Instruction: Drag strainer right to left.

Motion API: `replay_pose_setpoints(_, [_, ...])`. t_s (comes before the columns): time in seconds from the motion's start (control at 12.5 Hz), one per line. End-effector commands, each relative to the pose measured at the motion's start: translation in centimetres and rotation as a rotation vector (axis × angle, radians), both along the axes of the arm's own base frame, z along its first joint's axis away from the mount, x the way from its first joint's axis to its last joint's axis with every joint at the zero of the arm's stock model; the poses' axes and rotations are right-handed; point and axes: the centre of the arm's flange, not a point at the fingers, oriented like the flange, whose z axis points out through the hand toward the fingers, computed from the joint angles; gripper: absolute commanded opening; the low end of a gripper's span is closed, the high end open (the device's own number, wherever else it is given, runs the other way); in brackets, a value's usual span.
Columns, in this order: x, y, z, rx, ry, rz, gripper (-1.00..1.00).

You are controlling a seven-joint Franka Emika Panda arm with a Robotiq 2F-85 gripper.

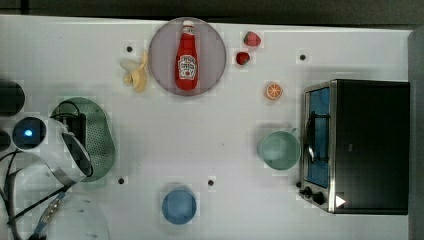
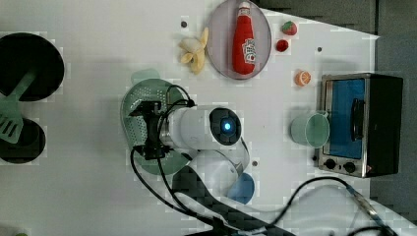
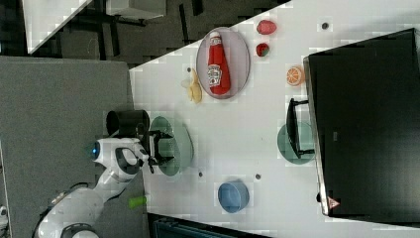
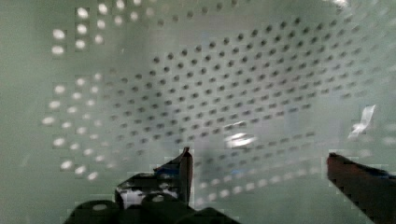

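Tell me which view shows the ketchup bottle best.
The top view: the ketchup bottle lies unobstructed on its plate, label readable. The left view and right view show it too, more slanted. The wrist view looks into the strainer.

A red plastic ketchup bottle (image 1: 187,59) lies on a round grey plate (image 1: 161,55) at the white table's (image 1: 210,135) far edge in the top view, a peeled banana (image 1: 137,73) just beside it; two red strawberries (image 1: 248,47) and an orange half (image 1: 273,91) sit nearby, a pale green mug (image 1: 278,150) rests before a steel toaster oven (image 1: 360,145), and a small blue bowl (image 1: 179,205) stands apart
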Motion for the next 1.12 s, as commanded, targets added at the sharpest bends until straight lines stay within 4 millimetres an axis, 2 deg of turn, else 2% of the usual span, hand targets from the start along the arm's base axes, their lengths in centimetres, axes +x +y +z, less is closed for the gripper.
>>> replay_pose_setpoints(0.08, [2.4, -1.0, 10.4, -0.003, -0.042, 0.094, 1.00])
replay_pose_setpoints(0.24, [2.9, -3.4, 16.1, -0.036, -0.046, 0.242, 1.00])
replay_pose_setpoints(0.4, [3.5, -7.3, 22.4, -0.067, -0.055, 0.375, 1.00])
replay_pose_setpoints(0.56, [3.9, -12.5, 29.1, -0.084, -0.080, 0.485, 1.00])
replay_pose_setpoints(0.72, [4.3, -19.4, 35.0, -0.089, -0.106, 0.556, 1.00])
replay_pose_setpoints(0.88, [4.3, -26.8, 39.4, -0.084, -0.125, 0.590, 1.00])
replay_pose_setpoints(0.96, [4.0, -30.2, 40.8, -0.077, -0.126, 0.604, 1.00])
replay_pose_setpoints(1.12, [3.6, -36.2, 42.1, -0.094, -0.109, 0.642, 1.00])
